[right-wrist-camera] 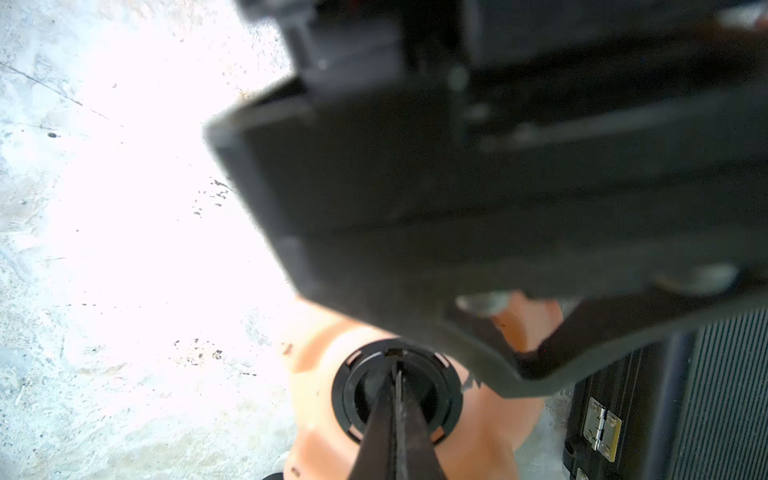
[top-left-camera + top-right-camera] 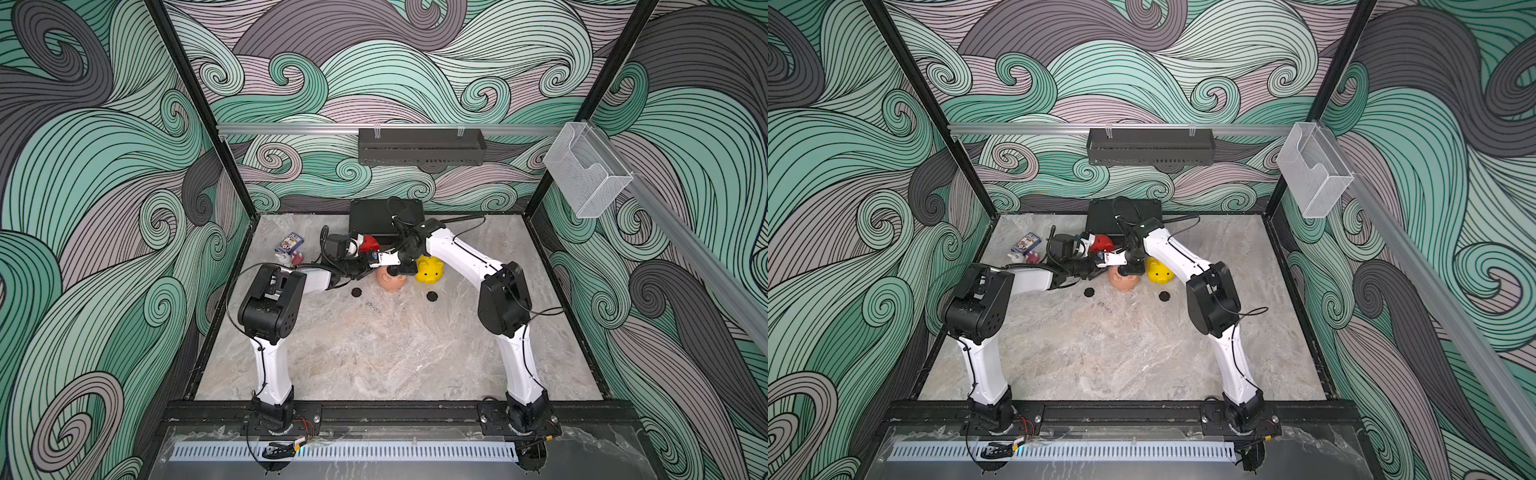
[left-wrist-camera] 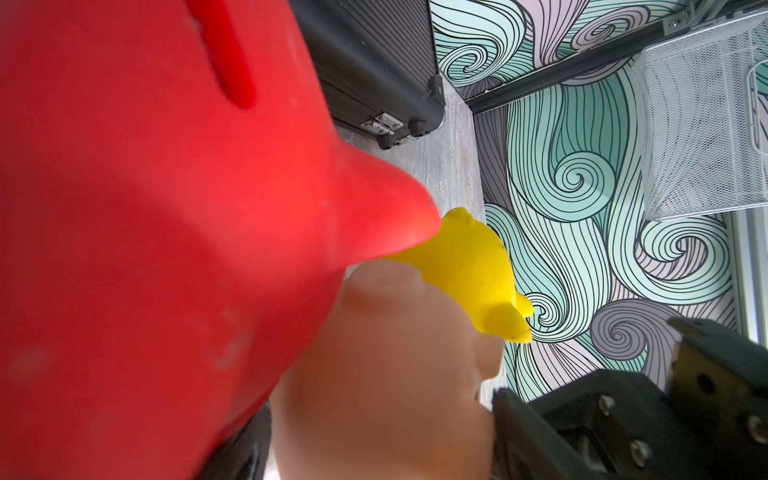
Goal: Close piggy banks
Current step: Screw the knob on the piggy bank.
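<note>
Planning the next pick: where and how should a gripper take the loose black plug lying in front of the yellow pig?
Probably from straight above, pinching the black plug across its outer rim. It lies flat on the table, a low round disc with bare marble all around, so no side offers more; the yellow pig stands clear behind it.

From my station I see walls (image 2: pixel 104 166) printed with teal, grey and lilac swirls on three sides, a pale marbled floor (image 2: pixel 374 353) at lower centre, a silver rail (image 2: pixel 291 128) across the back carrying a black tray (image 2: pixel 422 146), and a wire basket (image 2: pixel 586 178) at upper right.
</note>
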Available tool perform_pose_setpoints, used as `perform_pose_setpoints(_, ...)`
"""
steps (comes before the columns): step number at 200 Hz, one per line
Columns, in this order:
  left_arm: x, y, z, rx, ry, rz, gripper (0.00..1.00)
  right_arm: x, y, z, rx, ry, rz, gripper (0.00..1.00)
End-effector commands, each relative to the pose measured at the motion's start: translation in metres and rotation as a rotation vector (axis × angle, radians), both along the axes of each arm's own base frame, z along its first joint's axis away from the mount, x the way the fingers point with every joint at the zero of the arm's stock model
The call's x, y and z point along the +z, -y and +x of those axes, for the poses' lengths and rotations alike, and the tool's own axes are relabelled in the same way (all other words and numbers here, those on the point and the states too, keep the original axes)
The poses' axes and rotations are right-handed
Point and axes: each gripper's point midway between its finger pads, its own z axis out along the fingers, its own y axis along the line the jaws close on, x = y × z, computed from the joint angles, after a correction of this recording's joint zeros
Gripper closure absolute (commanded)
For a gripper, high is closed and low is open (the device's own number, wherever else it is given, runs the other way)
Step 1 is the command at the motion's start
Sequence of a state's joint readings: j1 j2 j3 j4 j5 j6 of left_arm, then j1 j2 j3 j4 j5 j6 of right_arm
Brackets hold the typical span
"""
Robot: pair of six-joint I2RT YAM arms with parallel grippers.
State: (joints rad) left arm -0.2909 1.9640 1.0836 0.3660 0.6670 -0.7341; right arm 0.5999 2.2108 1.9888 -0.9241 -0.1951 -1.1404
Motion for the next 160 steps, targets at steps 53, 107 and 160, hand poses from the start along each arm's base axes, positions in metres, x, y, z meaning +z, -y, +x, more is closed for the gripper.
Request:
perform_pose_setpoints(53, -0.001, -0.005, 0.011, 0.028, 0.027, 0.015, 0.24, -0.029, 0.015, -0.014, -0.028, -0.1, -0.069, 1.0)
perform_pose_setpoints(107, -0.005, -0.004, 0.01, 0.028, 0.019, 0.012, 0.24, -0.028, 0.017, -0.012, -0.093, -0.11, -0.068, 1.0)
perform_pose_setpoints(160, -0.008, -0.004, 0.009, 0.028, 0.011, 0.013, 0.25, -0.033, 0.021, -0.012, -0.124, -0.113, -0.095, 1.0)
